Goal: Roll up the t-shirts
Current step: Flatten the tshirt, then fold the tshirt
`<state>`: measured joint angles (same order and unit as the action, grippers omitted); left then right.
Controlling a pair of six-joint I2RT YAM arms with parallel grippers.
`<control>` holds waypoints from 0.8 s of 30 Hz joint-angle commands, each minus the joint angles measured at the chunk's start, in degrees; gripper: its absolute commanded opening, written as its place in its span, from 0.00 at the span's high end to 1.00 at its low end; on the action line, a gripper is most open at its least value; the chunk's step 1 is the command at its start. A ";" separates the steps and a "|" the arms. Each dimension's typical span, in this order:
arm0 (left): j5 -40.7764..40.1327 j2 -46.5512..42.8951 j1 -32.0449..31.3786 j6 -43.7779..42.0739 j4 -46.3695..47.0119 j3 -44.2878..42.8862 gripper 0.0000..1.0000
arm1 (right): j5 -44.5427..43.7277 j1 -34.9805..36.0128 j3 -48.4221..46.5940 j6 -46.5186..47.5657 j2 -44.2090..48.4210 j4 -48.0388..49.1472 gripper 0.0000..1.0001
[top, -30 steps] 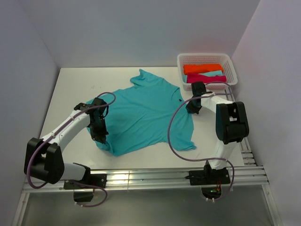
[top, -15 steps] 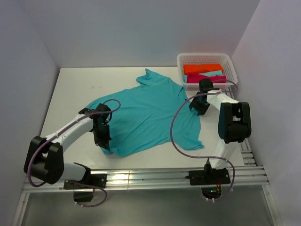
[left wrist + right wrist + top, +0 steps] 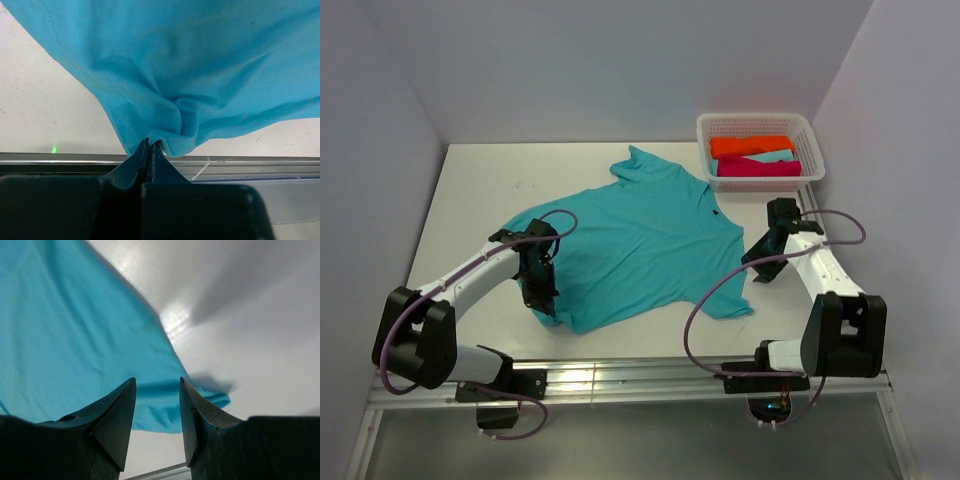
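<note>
Release just made: right end effector (image 3: 157, 382) has let go of turquoise t-shirt (image 3: 640, 245), jaws parted and empty, backed off beside its right hem. Left end effector (image 3: 150, 144) stays pinched on near-left corner. T-shirt lies spread mid-bench (image 3: 480, 180); probably needs smoothing before rolling.

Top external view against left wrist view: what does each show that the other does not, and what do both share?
Only the top external view: the whole shirt spread out, the basket with folded shirts, and the open right gripper beside the shirt. Only the left wrist view: the close detail of the left gripper shut on a bunched fold at the shirt's edge. Both: the turquoise fabric, the white table and the metal rail.
</note>
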<state>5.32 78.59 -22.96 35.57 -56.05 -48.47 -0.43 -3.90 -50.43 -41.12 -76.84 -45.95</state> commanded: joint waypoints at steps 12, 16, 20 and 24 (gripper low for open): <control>3.11 -0.10 -0.15 -1.64 2.18 -2.33 0.99 | -2.72 -0.58 11.23 -19.25 11.95 -9.22 0.46; 3.47 0.08 -0.15 -2.87 2.26 -2.68 1.00 | -3.70 -0.58 13.25 -21.45 15.66 -11.09 0.48; 3.55 0.78 -0.15 -4.19 2.53 -3.39 1.00 | -3.44 -0.58 16.94 -23.82 16.28 -8.19 0.50; 2.85 1.31 -0.07 -5.51 2.18 -3.91 1.00 | -3.88 -0.58 18.00 -24.88 14.70 -5.99 0.52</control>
<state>7.77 79.66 -22.96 32.34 -54.22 -50.28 -2.15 -4.16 -32.93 -63.13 -61.65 -54.04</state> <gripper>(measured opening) 0.012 0.487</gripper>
